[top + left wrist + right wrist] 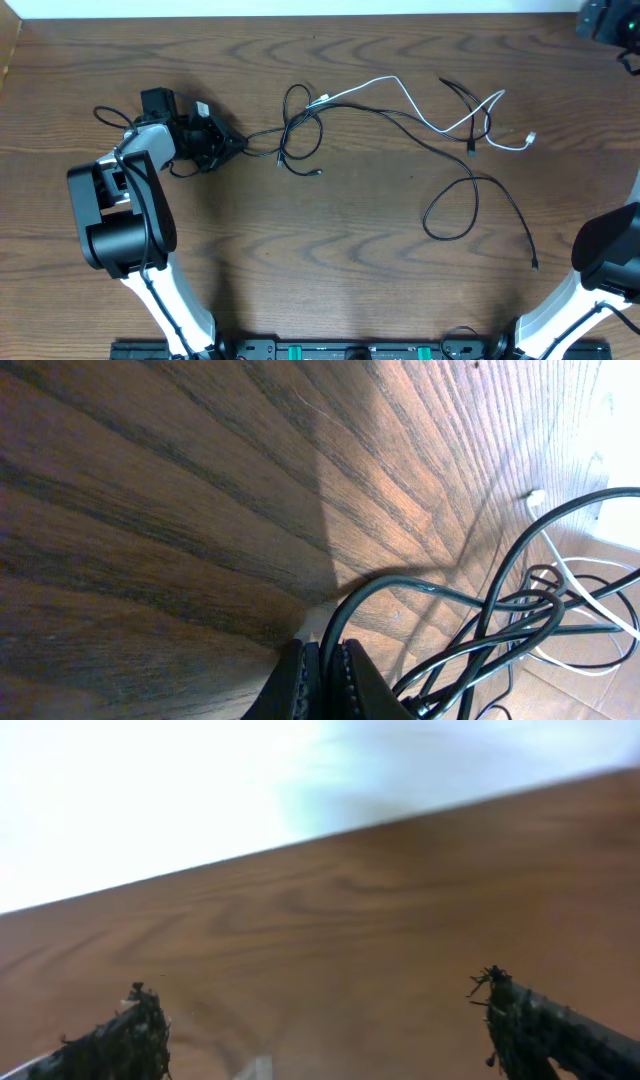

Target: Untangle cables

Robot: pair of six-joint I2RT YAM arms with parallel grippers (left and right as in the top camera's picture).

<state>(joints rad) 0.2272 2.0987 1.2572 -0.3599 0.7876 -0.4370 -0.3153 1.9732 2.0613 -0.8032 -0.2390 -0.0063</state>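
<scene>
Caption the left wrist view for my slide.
Left gripper shut on a black cable, tangle lying beyond on the table.

The cables (303, 122) sprawl across the wood, not yet apart. A black cord (265, 133) knots into small loops left of centre, its left end pinched in the left gripper (238, 143). The white cord (385, 82) snakes right to a pale plug (530, 138), crossing black strands. Another black cord (426, 220) curls into 1 open loop lower right.
</scene>
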